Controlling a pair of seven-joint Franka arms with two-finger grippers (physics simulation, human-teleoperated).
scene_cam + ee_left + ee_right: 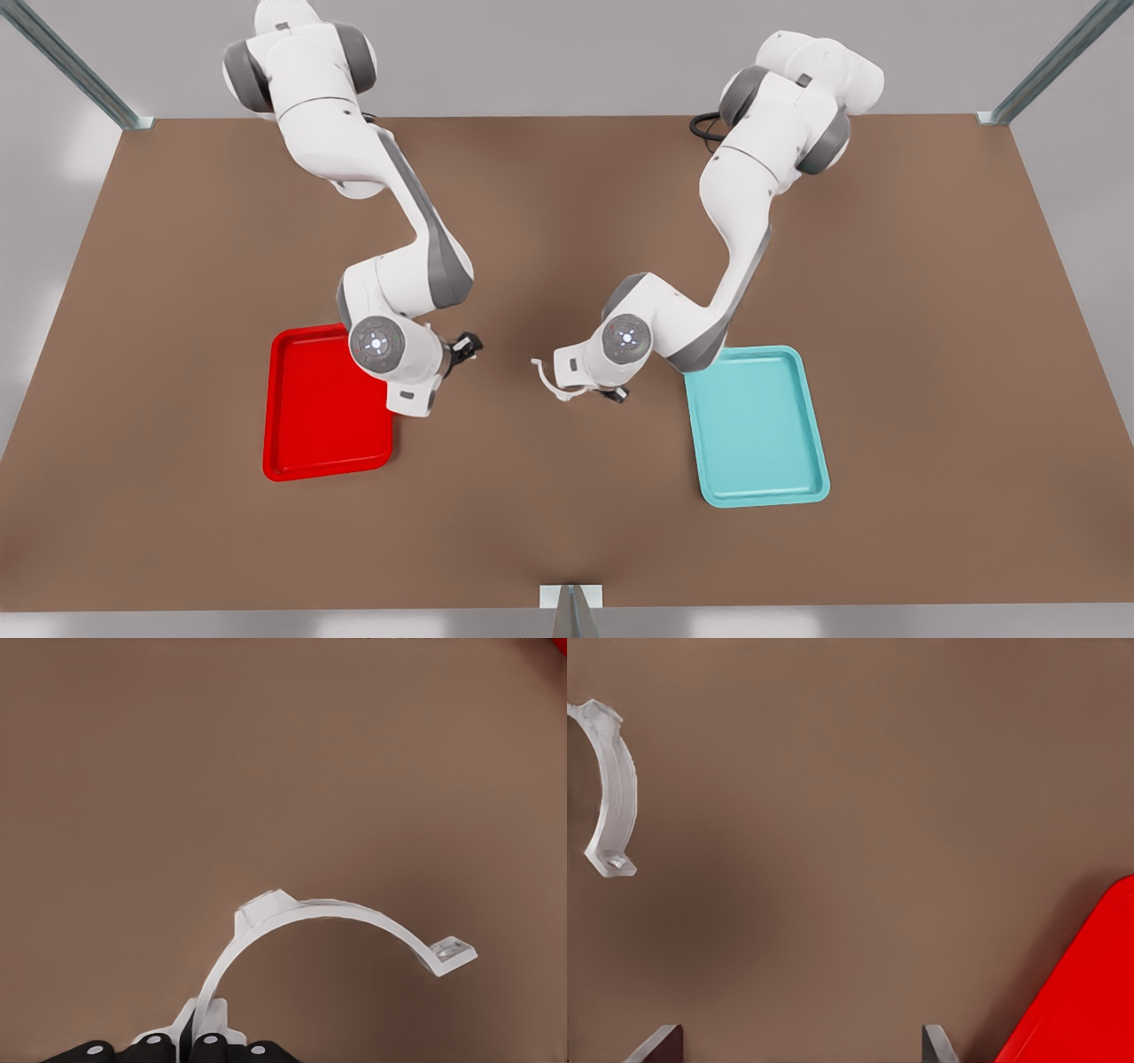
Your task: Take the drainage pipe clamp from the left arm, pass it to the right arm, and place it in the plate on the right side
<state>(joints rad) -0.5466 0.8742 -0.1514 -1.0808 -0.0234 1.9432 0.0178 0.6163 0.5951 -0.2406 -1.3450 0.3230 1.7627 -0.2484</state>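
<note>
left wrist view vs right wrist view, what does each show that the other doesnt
Left wrist view alone: the left hand shut on one end tab of the drainage pipe clamp, whose whole arc is in sight. Right wrist view alone: the right hand with fingers spread open and empty, and a corner of the red plate. Both: the clamp and the brown table.

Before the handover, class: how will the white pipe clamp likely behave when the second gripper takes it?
The drainage pipe clamp is a thin arc, so probably light and somewhat springy. The left gripper pinches one end tab only, so it may pivot. The right gripper, open, would find narrow curved plastic, possibly slippery.
</note>
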